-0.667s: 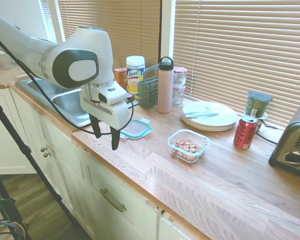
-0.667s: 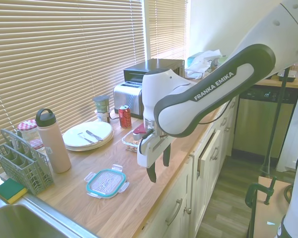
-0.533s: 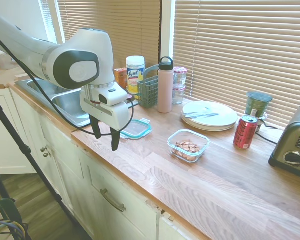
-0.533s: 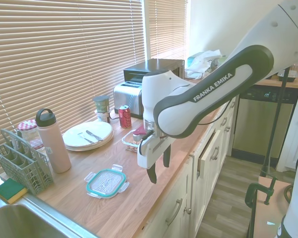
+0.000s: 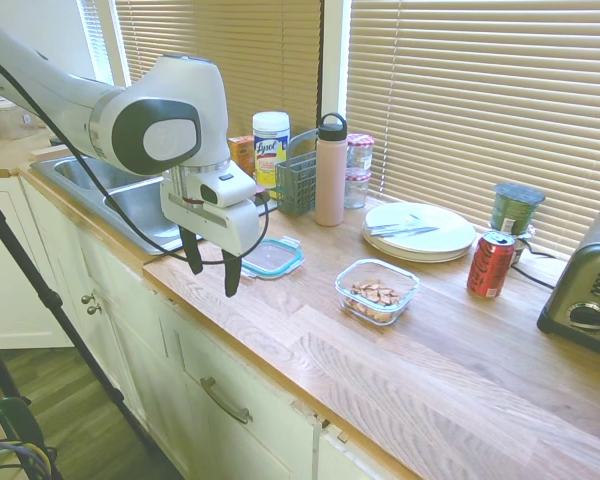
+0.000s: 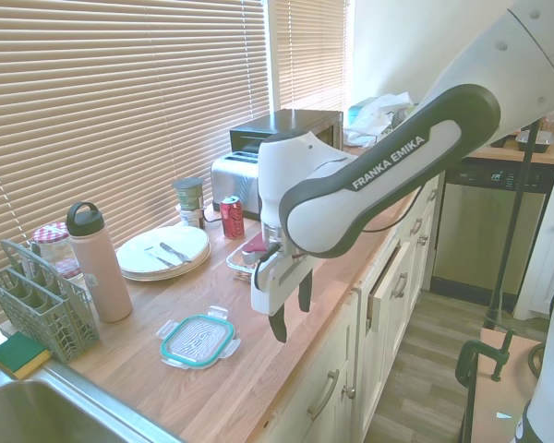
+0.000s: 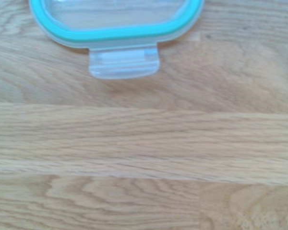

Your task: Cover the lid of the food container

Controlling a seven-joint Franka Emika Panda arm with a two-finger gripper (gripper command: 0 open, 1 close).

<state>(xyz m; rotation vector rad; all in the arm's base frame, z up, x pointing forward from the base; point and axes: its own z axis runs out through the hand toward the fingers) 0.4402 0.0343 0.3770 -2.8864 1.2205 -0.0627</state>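
Observation:
The clear lid (image 5: 273,258) with a teal rim lies flat on the wooden counter (image 5: 420,350), near the sink. The lid (image 6: 198,339) also shows in the second exterior view, and its edge and one clear tab (image 7: 124,62) fill the top of the wrist view. My gripper (image 5: 211,280) hangs open and empty above the counter's front edge, just in front of the lid. In the second exterior view the gripper (image 6: 291,316) sits to the lid's right. The glass food container (image 5: 376,291) with brown nuts stands open further along the counter, partly hidden behind the arm in the second exterior view.
A pink bottle (image 5: 330,170), a green utensil caddy (image 5: 296,180), a Lysol tub (image 5: 270,148) and jars stand behind the lid. White plates (image 5: 418,231) with cutlery, a red soda can (image 5: 490,264), a green jar (image 5: 516,209) and a toaster (image 5: 586,296) lie beyond the container. The sink (image 5: 130,200) is at the left.
The gripper has shifted slightly toward the lid. The lid and container have not moved.

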